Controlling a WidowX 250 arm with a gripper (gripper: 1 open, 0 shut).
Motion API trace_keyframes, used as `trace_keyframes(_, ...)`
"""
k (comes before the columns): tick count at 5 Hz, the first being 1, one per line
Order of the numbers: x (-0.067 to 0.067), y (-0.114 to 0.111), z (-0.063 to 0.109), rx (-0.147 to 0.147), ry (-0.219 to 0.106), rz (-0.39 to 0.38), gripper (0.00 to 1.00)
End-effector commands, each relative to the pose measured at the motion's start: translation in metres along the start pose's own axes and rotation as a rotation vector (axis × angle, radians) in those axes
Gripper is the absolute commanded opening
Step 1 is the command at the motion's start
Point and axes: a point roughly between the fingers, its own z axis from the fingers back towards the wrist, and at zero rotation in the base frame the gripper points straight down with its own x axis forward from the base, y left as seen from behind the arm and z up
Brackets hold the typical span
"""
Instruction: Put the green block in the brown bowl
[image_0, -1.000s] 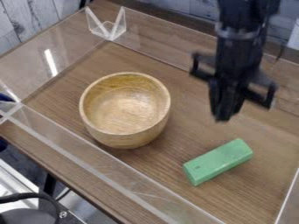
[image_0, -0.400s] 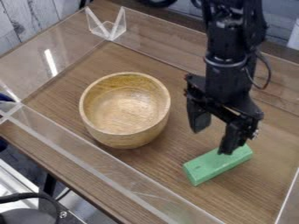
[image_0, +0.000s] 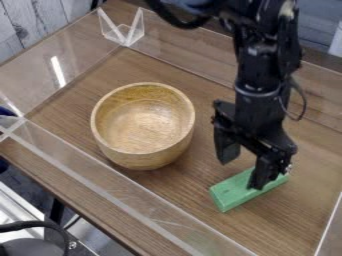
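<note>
Wooden table (image_0: 160, 60): green block (image_0: 238, 192) lies flat, pointing lower-left to upper-right.

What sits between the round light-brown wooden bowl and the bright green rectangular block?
Bare wooden tabletop, as the camera view shows; no object lies between the wooden bowl and the green block. The open black gripper hangs over the green block.

The green block (image_0: 249, 187) is a solid bright green, a little darker along its near side face. The brown bowl (image_0: 143, 123) is light-brown wood with fine visible grain, paler and more yellow inside than on its outer wall. The end effector (image_0: 253, 165) and the arm above it are mostly black. The counter (image_0: 80, 80) is a mid-brown wood tone with faint lengthwise streaks. Clear, colourless panels (image_0: 120, 28) edge it, catching white glints at far left.
</note>
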Motion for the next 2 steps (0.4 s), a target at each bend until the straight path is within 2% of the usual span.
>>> trace_keyframes(1,0.0056,-0.0009,-0.0030,0.002,-0.025,-0.018,1.00)
trace_keyframes(2,0.0056,-0.0002,-0.0121,0.002,-0.013,-0.017,1.00)
